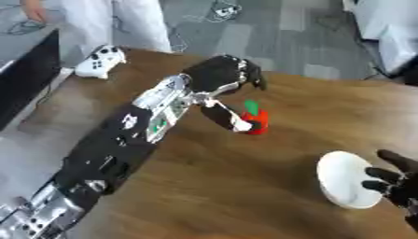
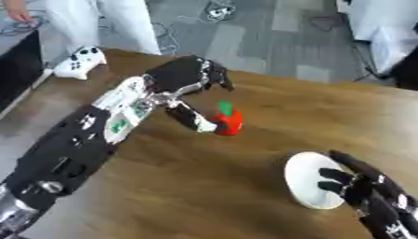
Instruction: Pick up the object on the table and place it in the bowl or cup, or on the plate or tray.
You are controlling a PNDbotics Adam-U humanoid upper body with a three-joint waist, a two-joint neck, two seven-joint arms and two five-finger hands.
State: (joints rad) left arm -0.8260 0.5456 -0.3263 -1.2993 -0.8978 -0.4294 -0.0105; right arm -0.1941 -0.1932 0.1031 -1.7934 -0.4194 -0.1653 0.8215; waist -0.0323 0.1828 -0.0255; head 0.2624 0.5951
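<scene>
A small red object with a green top [image 1: 257,121] stands on the brown table [image 1: 245,196], a little past its middle. My left hand [image 1: 219,74] reaches over it from the left. Its fingers [image 1: 251,74] bend down behind the object and clear of it, while the thumb [image 1: 228,116] lies against the object's left side. The hand is open, with the object between thumb and fingers. A white bowl [image 2: 306,184] lies near the right front. My right hand [image 2: 367,189] hovers open at the bowl's right edge, fingers up, holding nothing.
A white game controller [image 1: 100,61] lies at the table's far left corner. A black monitor [image 1: 24,79] stands beside the table on the left. A person in white stands beyond the far edge.
</scene>
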